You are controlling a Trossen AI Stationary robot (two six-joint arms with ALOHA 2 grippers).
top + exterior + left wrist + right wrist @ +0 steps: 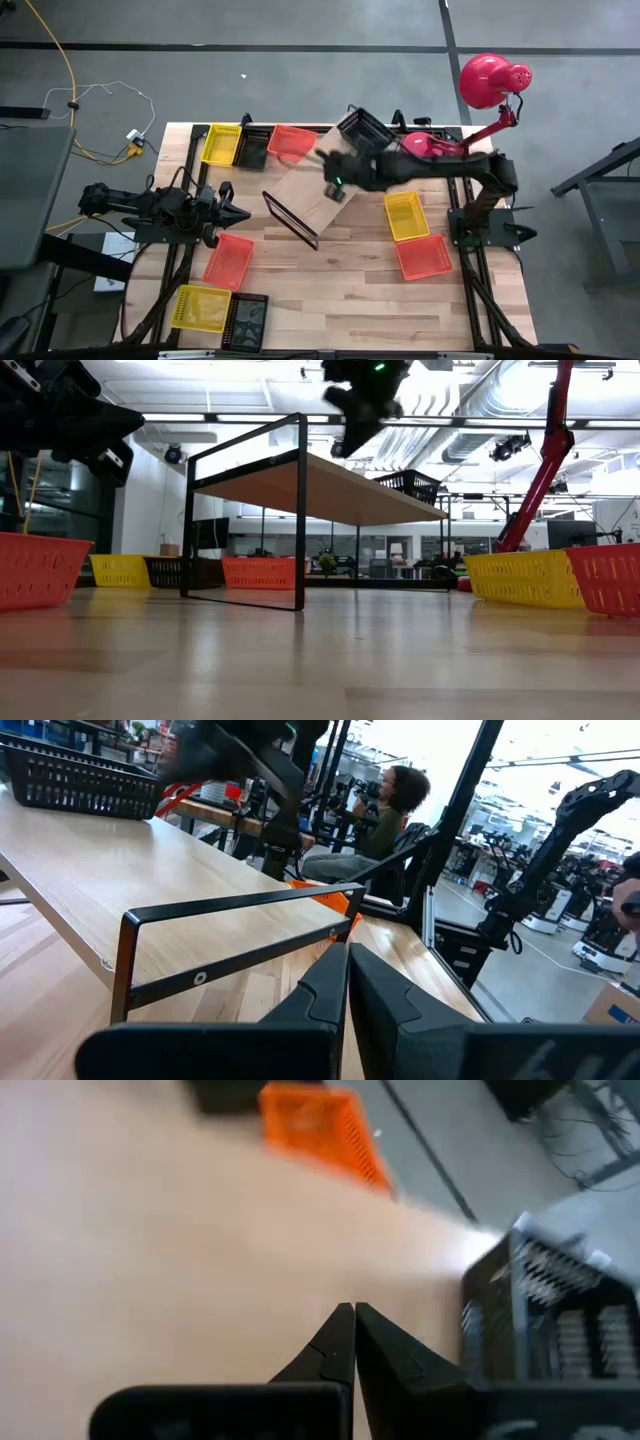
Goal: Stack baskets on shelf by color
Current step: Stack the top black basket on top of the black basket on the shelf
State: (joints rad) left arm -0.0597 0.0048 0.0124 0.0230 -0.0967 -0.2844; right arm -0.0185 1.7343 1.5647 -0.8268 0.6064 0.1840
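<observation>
Hovering tool, right: the right tool [333,187] hangs above the shelf's wooden board, fingers pressed together with nothing between them; its arm reaches across from the red lamp's side of the tabletop.
Shelf: the shelf [318,190] stands near the middle of the tabletop, its light-wood board raised on a black wire frame [290,218] at the end that faces the left arm.
Black basket on shelf: one black basket [363,128] sits on the shelf's far end, beyond the right tool.
Waiting tool, left: the left tool [240,213] hangs in the air beside the shelf's framed end, fingers closed on nothing, pointing at the frame.
Baskets behind the shelf: a yellow basket [221,144], a black basket [254,147] and an orange basket [292,143] stand in a row along the tabletop's far edge, the orange one nearest the shelf.
Baskets right of the shelf: a yellow basket [406,216] lies just beside the shelf's board, and an orange basket [424,257] lies just past it, toward the near edge.
Baskets left of the shelf: an orange basket [229,259] lies just below the left tool; a yellow basket [200,307] and a black basket [246,321] sit side by side at the near corner.
Lamp: the red lamp [490,80] rises at the far right corner, its base close to the shelf's far end.
Room: a person [388,808] sits beyond the tabletop, seen past the shelf frame in the left wrist view.
Tabletop: wood-plank tabletop [340,295], bare in front of the shelf.
</observation>
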